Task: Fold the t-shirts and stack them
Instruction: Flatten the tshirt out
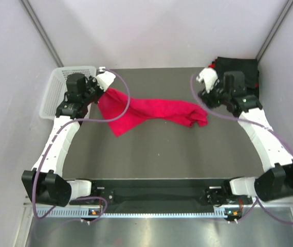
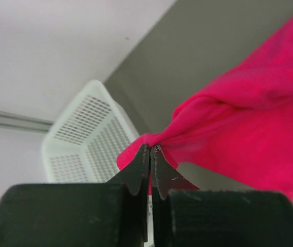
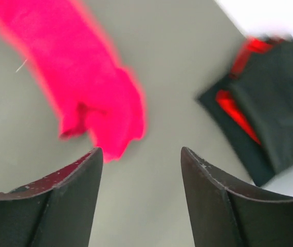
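- step in hand — spreading the red t-shirt (image 1: 151, 114), bunched across the table (image 1: 162, 154) at its far middle.
- left gripper (image 2: 150, 149) clenched on the shirt's left corner, beside the basket (image 1: 51, 95).
- right gripper (image 3: 141, 150) open and empty, just off the right end.
- next, probably: grasp that end and pull flat — free room lies nearward, since the black stack (image 1: 246, 66) fills the far right corner.

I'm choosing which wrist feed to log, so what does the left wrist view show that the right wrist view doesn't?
Only the left wrist view: the white mesh basket and the left tool shut on an edge of the red t-shirt. Only the right wrist view: the folded black t-shirts with red showing at their edges, and the right tool open with nothing between its fingers. Both: the red t-shirt and the grey table.
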